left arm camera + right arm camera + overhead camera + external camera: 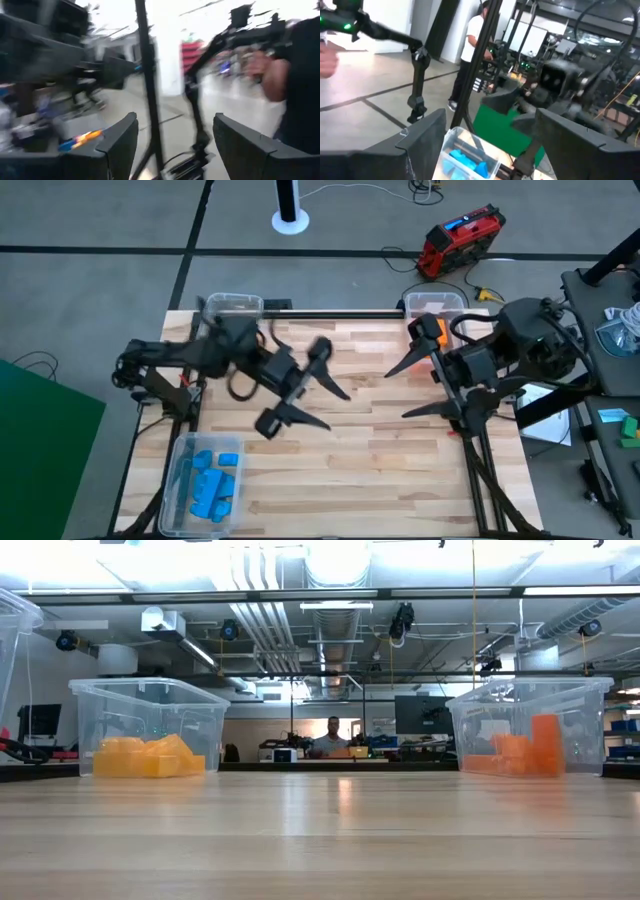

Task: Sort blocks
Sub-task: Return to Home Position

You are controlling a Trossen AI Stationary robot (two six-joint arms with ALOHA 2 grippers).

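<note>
Blue blocks (210, 483) lie in a clear bin (180, 460) at the table's near left corner; the right wrist view also shows these blue blocks (469, 163). Orange blocks (520, 754) fill the far right bin (530, 690), and yellow blocks (145, 756) the far left bin (150, 695). My left gripper (338, 412) hangs open over the table's middle, holding nothing, and my left gripper (175, 120) looks out into the room. My right gripper (395, 395) faces it from the right, open with nothing between its fingers. Neither gripper shows in the low view.
The bare wooden tabletop (380, 470) stretches between the bins. A person stands beyond the table (472, 45), and a hand (272, 75) shows in the left wrist view. A red case (460, 240) sits on the floor behind the table.
</note>
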